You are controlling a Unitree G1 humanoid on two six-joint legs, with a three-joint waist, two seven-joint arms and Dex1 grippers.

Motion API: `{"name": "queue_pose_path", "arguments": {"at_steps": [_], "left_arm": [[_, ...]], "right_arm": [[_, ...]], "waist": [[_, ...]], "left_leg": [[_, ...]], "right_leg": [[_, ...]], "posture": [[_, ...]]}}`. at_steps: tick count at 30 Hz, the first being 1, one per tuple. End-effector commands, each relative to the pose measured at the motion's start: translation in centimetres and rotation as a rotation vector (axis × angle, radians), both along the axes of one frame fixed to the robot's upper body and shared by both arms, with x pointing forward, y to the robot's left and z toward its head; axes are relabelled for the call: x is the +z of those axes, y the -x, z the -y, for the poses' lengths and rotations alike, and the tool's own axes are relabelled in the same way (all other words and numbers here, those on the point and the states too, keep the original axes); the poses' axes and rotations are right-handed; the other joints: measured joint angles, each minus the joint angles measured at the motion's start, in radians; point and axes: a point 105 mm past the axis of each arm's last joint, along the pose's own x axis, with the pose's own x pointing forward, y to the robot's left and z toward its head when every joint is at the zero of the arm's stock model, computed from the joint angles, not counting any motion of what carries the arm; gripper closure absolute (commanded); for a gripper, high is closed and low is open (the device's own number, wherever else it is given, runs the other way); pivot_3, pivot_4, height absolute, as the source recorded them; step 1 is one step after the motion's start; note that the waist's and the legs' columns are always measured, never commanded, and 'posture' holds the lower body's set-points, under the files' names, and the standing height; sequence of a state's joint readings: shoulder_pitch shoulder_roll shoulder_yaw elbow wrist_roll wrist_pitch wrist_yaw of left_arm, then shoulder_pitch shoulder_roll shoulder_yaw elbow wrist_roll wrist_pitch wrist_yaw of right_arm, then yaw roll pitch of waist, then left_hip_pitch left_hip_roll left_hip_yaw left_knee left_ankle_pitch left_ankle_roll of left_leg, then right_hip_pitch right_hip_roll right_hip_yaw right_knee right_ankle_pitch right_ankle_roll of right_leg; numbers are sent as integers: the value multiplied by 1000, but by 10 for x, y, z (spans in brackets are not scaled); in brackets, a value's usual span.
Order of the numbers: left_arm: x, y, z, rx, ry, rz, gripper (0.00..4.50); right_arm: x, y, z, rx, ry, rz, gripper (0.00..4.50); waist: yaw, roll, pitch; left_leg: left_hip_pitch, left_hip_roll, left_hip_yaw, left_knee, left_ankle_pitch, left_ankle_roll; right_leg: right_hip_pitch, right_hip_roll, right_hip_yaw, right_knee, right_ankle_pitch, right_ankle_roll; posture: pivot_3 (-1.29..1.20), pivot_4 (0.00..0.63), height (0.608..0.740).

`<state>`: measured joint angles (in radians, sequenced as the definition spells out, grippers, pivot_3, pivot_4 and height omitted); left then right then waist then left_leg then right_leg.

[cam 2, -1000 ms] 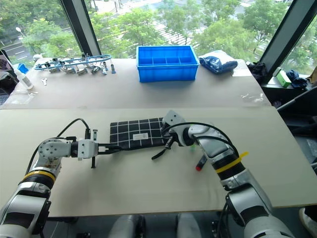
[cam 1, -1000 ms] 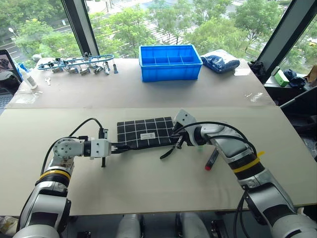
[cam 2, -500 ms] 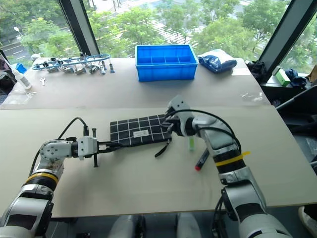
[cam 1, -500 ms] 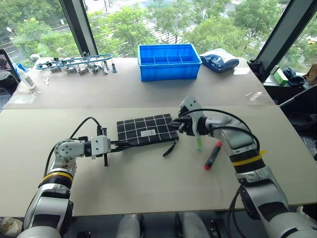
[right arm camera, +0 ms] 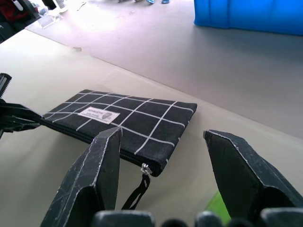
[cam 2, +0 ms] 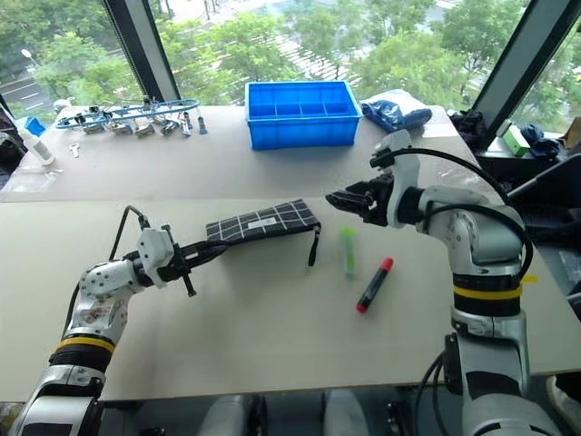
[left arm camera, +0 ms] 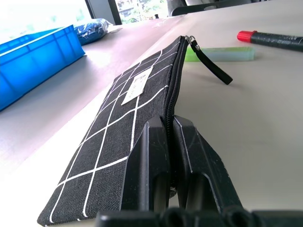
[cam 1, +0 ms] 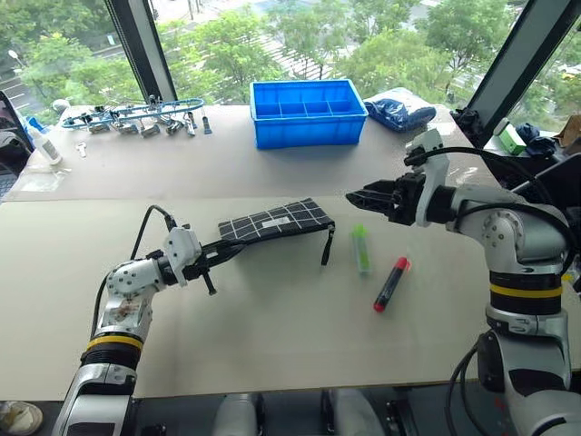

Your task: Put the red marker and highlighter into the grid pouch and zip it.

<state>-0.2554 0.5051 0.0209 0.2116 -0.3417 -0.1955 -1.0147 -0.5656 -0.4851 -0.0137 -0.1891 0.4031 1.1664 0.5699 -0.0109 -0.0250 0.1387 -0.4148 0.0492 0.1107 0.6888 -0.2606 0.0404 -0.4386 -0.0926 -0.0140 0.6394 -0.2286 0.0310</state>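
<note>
Black fabric, white grid: the grid pouch (cam 1: 277, 220) is lifted at a slant above the pale bench (cam 1: 272, 336), near end held up, pull strap (cam 1: 325, 245) hanging from the far end.
Head views, left arm: the left gripper (cam 1: 207, 261) has its fingers closed flat on the pouch's near end, at the zipper edge.
Head views, right arm: the right gripper (cam 1: 359, 196) hangs above the bench past the pouch's far end, fingers spread wide, holding nothing.
Head views, pens: the highlighter (cam 1: 361, 248) lies on the bench just beyond the strap; the red marker (cam 1: 391, 283) lies near it, on the robot's right. Both are outside the pouch.
Head views, background: blue bin (cam 1: 309, 112) and a row of small tools (cam 1: 136, 116) on the far bench, well apart from the work.
Left wrist view: two black fingers (left arm camera: 150, 170) pinch the pouch edge with no gap; the zipper line runs away to the slider (left arm camera: 189, 39).
Right wrist view: fingers (right arm camera: 102, 175) stand wide apart with the pouch's strap corner between and beyond them, untouched.
Progress (judgement): early stage. Neither pen is loaded, and the zipping comes after that.
Hard to tell: whether the zipper is shut or parted; the teeth look closed along the visible length, but I cannot confirm it. Label print is unreadable. The highlighter is cut off at the edge of the right wrist view.
</note>
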Motion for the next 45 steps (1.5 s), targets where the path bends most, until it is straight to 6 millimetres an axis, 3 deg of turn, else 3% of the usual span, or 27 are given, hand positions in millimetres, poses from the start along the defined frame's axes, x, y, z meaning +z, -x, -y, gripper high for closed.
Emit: {"name": "queue_pose_path", "arguments": {"at_steps": [1,7,15,29,32,39,45], "left_arm": [[21,-5,-5,42,19,59,4500],[29,-9,-4,68,76,51,4500],[31,-10,0,61,92,43,4500],[27,-9,4,46,92,26,4500],[27,-9,6,47,98,25,4500],[26,-8,7,51,109,21,4500],[26,-10,8,54,114,23,4500]], "right_arm": [[23,2,-2,3,-7,85,1406],[17,2,-13,29,16,82,1406],[0,-22,-21,-4,85,108,1406],[-1,-43,-39,6,49,134,1406],[1,-44,-41,9,43,154,2127],[1,-45,-46,30,30,172,4486],[4,-39,-51,76,25,176,4486]], "waist": [[2,0,0],[-1,0,0],[-1,0,0],[-2,0,0],[-1,0,0],[-2,0,0],[-2,0,0]], "left_leg": [[0,0,0,1,0,0],[0,0,-1,1,0,1],[0,0,-1,2,0,1],[0,1,0,3,0,0],[0,1,0,3,0,0],[0,1,0,3,0,0],[0,1,0,3,0,0]], "right_leg": [[0,0,0,0,0,0],[1,1,0,0,0,0],[1,1,0,0,0,0],[1,1,0,1,0,0],[1,1,0,1,0,0],[1,1,0,1,0,0],[1,1,0,1,0,0]], "posture": [[0,150,740],[0,150,740],[0,150,740],[0,150,740],[0,150,740],[0,150,740],[0,150,740]]}}
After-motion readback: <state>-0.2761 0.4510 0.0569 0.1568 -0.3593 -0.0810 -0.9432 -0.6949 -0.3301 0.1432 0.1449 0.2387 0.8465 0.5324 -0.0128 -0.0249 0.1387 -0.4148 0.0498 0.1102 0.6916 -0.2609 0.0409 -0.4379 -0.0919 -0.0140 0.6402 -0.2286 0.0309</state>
